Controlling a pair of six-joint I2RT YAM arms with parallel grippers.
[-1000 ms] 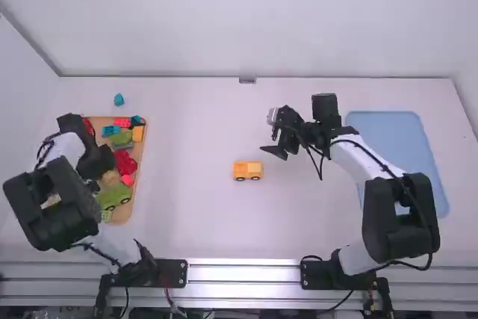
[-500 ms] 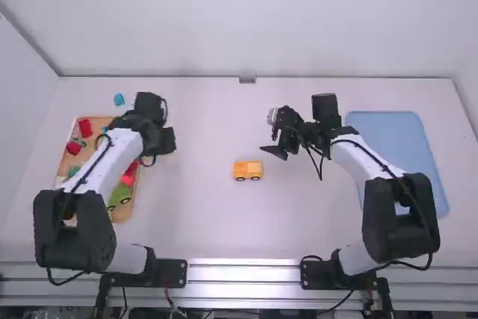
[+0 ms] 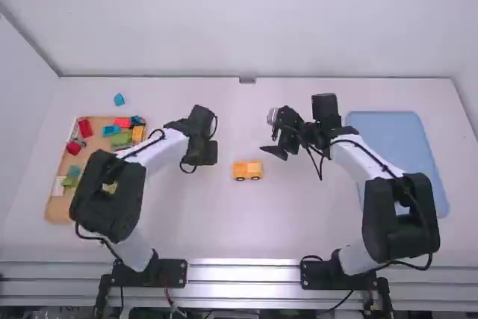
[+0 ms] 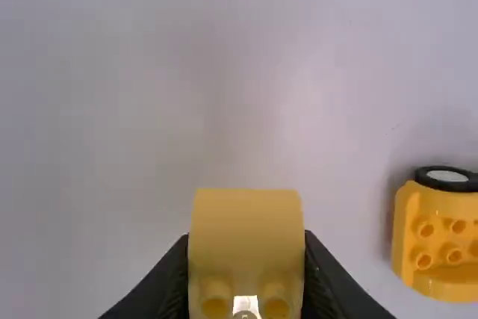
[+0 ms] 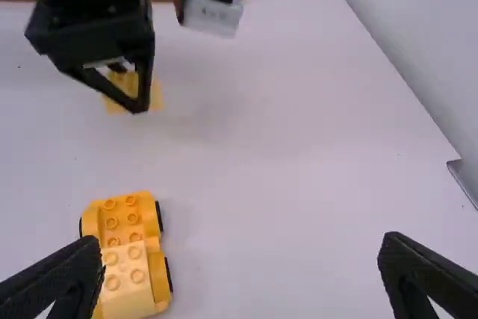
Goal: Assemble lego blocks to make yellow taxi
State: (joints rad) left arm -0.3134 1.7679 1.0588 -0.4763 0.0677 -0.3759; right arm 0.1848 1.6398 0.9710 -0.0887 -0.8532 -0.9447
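Yellow block (image 4: 246, 229), gripped by the left tool (image 4: 246, 278), has neared the wheeled assembly (image 5: 133, 259), apparently for mounting; right tool (image 5: 241, 248) open.

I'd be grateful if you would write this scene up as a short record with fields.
left gripper: closed on a yellow block, left of the taxi base
right gripper: open, nothing between its fingers
taxi base: yellow, wheeled, on the table, with a paler yellow block on one end
wooden tray: table's left side, holding mixed-colour blocks
stray piece: blue block beyond the wooden tray
blue tray: table's right side
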